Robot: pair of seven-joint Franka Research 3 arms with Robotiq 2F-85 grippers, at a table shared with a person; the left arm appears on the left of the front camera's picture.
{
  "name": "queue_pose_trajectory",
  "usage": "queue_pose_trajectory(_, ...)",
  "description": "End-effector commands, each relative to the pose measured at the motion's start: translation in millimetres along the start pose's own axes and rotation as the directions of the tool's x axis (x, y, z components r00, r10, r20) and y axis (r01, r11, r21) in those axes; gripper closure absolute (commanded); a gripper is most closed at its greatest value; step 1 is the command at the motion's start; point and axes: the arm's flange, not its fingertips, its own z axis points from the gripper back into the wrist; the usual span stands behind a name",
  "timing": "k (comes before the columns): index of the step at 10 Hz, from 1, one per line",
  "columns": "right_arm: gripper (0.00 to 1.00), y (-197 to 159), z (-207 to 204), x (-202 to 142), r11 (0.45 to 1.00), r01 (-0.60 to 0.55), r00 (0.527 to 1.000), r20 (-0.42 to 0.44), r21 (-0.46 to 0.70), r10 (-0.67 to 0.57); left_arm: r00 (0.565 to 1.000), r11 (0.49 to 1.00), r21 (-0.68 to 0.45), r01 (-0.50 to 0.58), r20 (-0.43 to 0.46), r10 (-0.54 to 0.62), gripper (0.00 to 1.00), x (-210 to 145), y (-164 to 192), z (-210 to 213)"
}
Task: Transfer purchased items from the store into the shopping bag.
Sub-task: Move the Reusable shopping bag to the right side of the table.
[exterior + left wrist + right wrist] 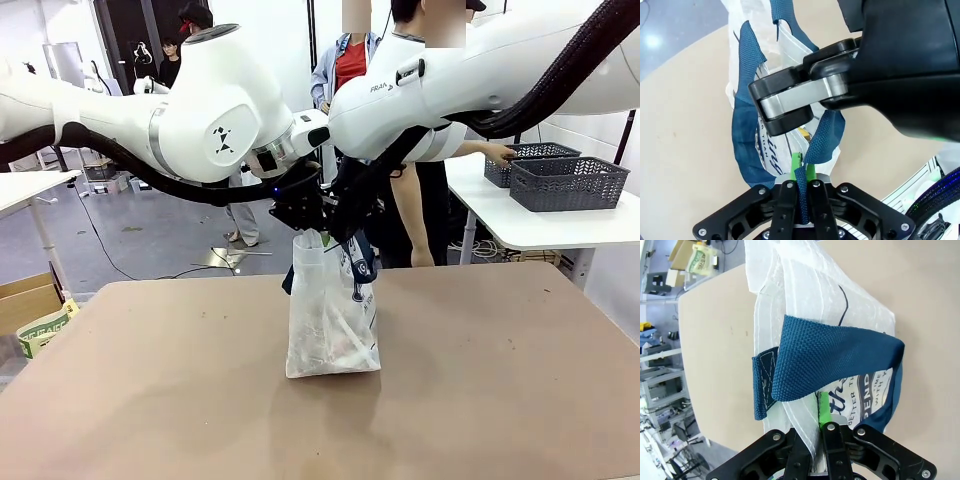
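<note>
The shopping bag (330,320) is seen standing upright near the middle of the brown table (150,390), held up at its top by both arms. The left gripper (801,172) is clenched on a navy strap handle (817,142), which is pinched between the green pads. The right gripper (819,415) is closed on the translucent white rim of the bag, just beside the other navy handle (835,357) and above the navy lettering. Some contents are visible dimly through the plastic at the bottom of the bag, but they cannot be identified. Two dark grey baskets (568,184) are placed on a white side table (540,228) at the far right, and a person's hand (497,152) is laid on the farther one.
</note>
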Motion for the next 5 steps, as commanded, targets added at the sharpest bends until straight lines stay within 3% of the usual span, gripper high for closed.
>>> queue_pose_trajectory(1, 1.00, -10.8, -1.6, -5.6, 1.000, 0.009, 1.000, 0.013, 0.018, -0.009, 1.000, 0.999, 0.031, -0.015, 0.028, 0.014, 1.00, -4.2, 1.5, 3.3)
queue_pose_trajectory(5, 1.00, -11.2, 1.0, -5.5, 1.000, 0.002, 1.000, 0.022, 0.020, -0.002, 1.000, 0.999, 0.043, -0.010, 0.030, 0.009, 1.00, -4.0, 2.2, 2.5)
